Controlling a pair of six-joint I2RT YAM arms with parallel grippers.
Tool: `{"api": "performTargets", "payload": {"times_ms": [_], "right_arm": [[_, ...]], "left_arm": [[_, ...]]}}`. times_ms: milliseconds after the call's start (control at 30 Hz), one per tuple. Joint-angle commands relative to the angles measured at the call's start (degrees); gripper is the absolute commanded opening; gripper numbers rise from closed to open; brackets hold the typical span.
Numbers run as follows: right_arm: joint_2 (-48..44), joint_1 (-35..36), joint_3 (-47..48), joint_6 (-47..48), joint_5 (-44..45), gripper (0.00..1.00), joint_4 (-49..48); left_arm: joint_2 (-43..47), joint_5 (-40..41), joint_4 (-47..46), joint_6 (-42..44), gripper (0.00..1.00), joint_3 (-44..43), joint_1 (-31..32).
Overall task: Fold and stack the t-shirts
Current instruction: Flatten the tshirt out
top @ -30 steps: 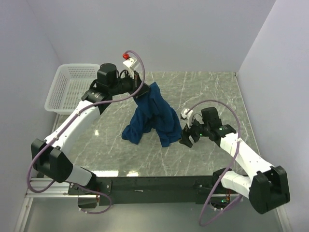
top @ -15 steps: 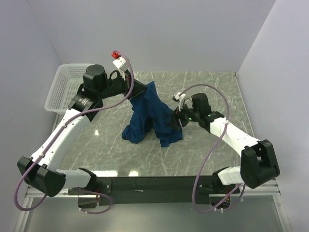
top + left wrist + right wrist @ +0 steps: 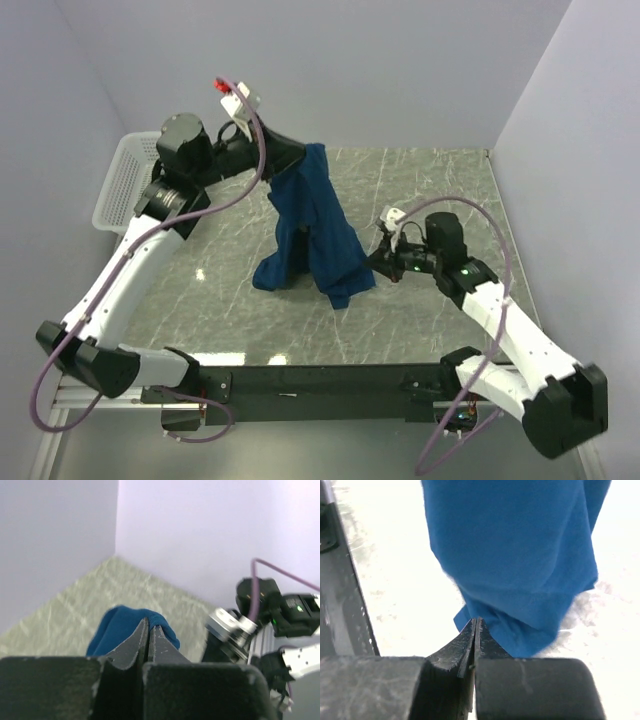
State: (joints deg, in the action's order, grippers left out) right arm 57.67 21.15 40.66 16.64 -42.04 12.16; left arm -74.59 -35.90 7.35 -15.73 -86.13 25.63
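The dark blue t-shirt hangs bunched from my left gripper, which is raised above the back of the table and shut on the cloth's top fold. In the left wrist view the blue fold wraps over the closed tips of that gripper. The shirt's lower part rests on the table. My right gripper is low at the shirt's right bottom edge. Seen from the right wrist, it is shut, tips empty, with the t-shirt beyond them. The print is hidden.
A white mesh basket stands at the back left, beyond the grey marble table. The black base rail runs along the near edge. Walls close in at the back and both sides.
My left arm has lifted the shirt higher. The right gripper, open before, moved to the shirt's lower right edge and closed there.
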Motion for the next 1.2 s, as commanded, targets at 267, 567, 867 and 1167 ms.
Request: {"api": "performTargets", "payload": {"times_ms": [267,567,867,1167], "right_arm": [[-17.4,-23.4,0.2,8.3,-12.5,0.15,8.1],[-17.4,-28.8,-3.8,5.7,-9.4,0.29,4.7],[-2.6,-22.5,0.8,11.0,-7.1,0.50,13.3],[7.8,4.4,0.6,19.2,12.2,0.56,12.1]], "left_arm": [[-31.6,-8.6,-18.4,-7.8,0.00,-25.2,8.3],[-67.7,14.3,-21.7,-30.9,0.99,-55.9,8.7],[-34.8,33.9,-7.2,-6.2,1.00,-21.0,6.7],[5.8,25.5,4.1,-10.9,0.99,27.7,-1.9]]}}
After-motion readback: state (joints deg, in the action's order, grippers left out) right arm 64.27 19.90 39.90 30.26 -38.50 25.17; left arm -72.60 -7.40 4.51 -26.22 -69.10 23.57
